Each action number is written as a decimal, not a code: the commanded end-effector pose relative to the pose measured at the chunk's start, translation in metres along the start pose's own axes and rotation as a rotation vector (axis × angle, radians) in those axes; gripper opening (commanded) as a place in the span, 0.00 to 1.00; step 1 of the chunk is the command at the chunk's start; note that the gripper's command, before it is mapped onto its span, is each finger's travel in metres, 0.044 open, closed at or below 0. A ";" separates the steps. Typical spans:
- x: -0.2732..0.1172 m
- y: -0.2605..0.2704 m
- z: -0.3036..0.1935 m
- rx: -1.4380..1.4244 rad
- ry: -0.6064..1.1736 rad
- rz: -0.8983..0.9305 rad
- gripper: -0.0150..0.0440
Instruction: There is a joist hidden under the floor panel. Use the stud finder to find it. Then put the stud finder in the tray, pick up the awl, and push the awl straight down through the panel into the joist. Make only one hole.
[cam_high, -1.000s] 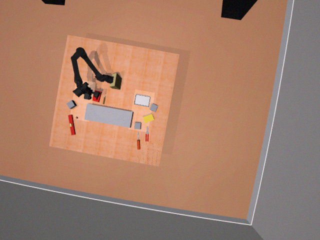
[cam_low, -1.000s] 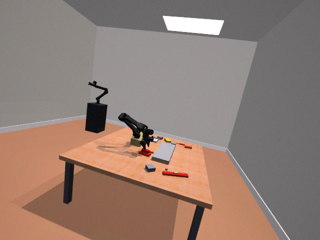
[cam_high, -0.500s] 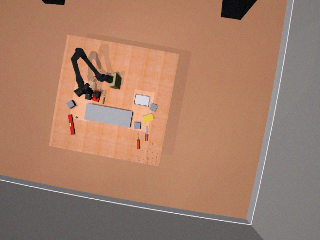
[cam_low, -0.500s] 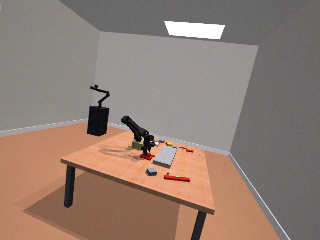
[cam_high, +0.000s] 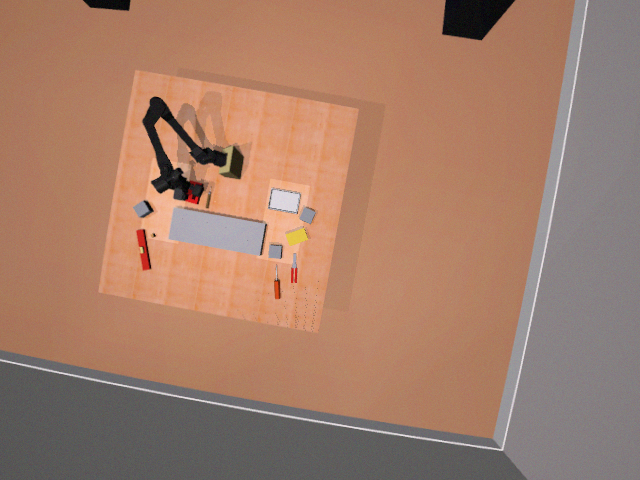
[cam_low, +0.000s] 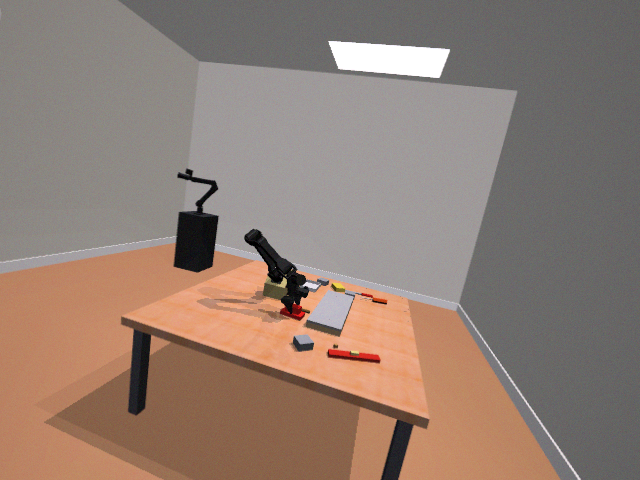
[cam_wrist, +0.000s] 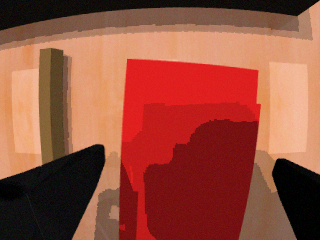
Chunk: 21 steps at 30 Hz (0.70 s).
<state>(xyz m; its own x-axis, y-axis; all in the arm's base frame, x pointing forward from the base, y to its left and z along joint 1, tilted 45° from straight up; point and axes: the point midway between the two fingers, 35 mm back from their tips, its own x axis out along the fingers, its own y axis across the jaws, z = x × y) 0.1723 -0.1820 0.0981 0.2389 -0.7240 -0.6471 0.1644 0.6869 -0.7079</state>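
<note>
The red stud finder (cam_high: 194, 200) (cam_low: 293, 314) (cam_wrist: 192, 85) lies on the table beside the panel. My gripper (cam_high: 188, 193) (cam_low: 293, 305) (cam_wrist: 192, 162) is open, pointing down at it, with one finger on each side of the red body; it holds nothing. Shadow covers much of the stud finder, and its near end is cut off in the wrist view. The awl (cam_high: 208, 198) (cam_low: 306, 311) (cam_wrist: 51, 100) lies beside it, its brown handle left of the fingers in the wrist view. The grey floor panel (cam_high: 217, 230) (cam_low: 330, 311) is whole. The white tray (cam_high: 284, 200) (cam_low: 312, 285) is empty.
Grey blocks (cam_high: 142, 208) (cam_high: 307, 214) (cam_high: 275, 251), a yellow block (cam_high: 296, 236), pliers (cam_high: 292, 269), an orange-handled screwdriver (cam_high: 277, 289) and a red level (cam_high: 143, 255) (cam_low: 341, 354) lie around the panel. The arm's base stands by an olive block (cam_high: 234, 164) (cam_low: 273, 288).
</note>
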 end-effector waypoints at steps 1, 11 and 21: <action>0.003 0.002 -0.002 -0.006 0.002 0.005 0.91; 0.003 0.002 -0.002 -0.006 0.002 0.005 0.73; 0.003 0.002 -0.002 -0.006 0.002 0.005 0.62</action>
<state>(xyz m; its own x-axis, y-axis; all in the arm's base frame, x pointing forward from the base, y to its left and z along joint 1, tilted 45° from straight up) 0.1707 -0.1832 0.0944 0.2351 -0.7228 -0.6499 0.1606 0.6883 -0.7074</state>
